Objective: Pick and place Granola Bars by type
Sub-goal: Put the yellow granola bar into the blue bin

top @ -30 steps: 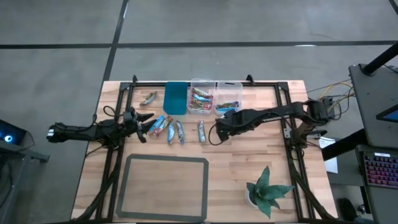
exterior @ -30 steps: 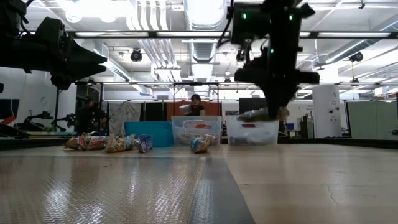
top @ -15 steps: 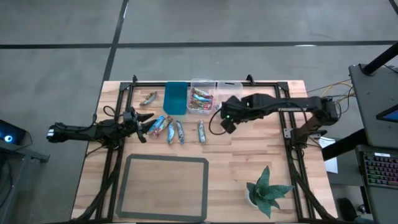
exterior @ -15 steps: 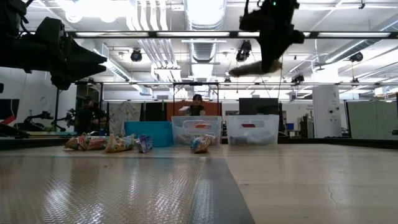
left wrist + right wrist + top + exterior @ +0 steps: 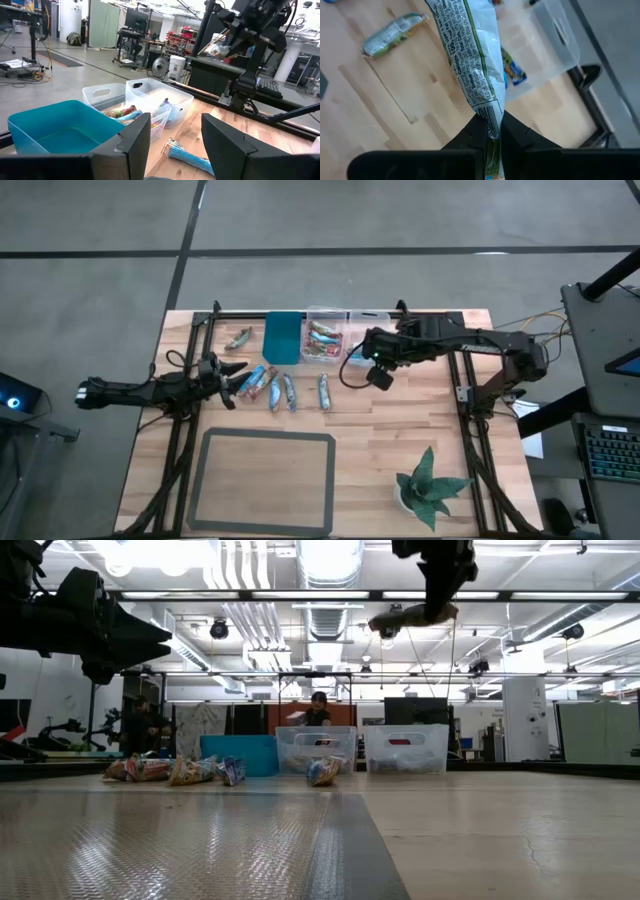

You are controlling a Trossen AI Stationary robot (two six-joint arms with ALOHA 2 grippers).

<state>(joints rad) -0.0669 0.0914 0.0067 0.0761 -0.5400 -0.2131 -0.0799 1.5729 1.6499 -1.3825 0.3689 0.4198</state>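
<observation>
My right gripper (image 5: 489, 127) is shut on a greenish-silver granola bar (image 5: 472, 55) and holds it high above the table, near the right clear bin (image 5: 368, 340). In the low view the bar (image 5: 408, 616) shows just under that gripper (image 5: 436, 602). Several more bars (image 5: 272, 388) lie flat in a row on the wood, and one lies apart at the far left (image 5: 238, 338). The middle clear bin (image 5: 325, 340) holds reddish bars. A teal bin (image 5: 282, 337) stands to its left. My left gripper (image 5: 172, 145) waits open and level at the row's left end, with nothing between its fingers. My right gripper pinches the bar across its body, off-centre, between its two fingers. The fingers slant steeply down from above. The bar is lifted clear of everything and sticks out sideways from the fingertips, roughly level in the low view.
A grey framed mat (image 5: 267, 480) lies at the near middle and a potted plant (image 5: 430, 485) at the near right. Black frame rails (image 5: 462, 380) run along both sides of the table. A blue bar (image 5: 512, 70) lies in the right clear bin. A person (image 5: 315, 710) stands beyond the far edge.
My right gripper, shut on the bar throughout, has risen from just above the table to high over it. It has drifted toward the far edge and the right clear bin, and its wrist has rolled. The bar has gone up with it.
</observation>
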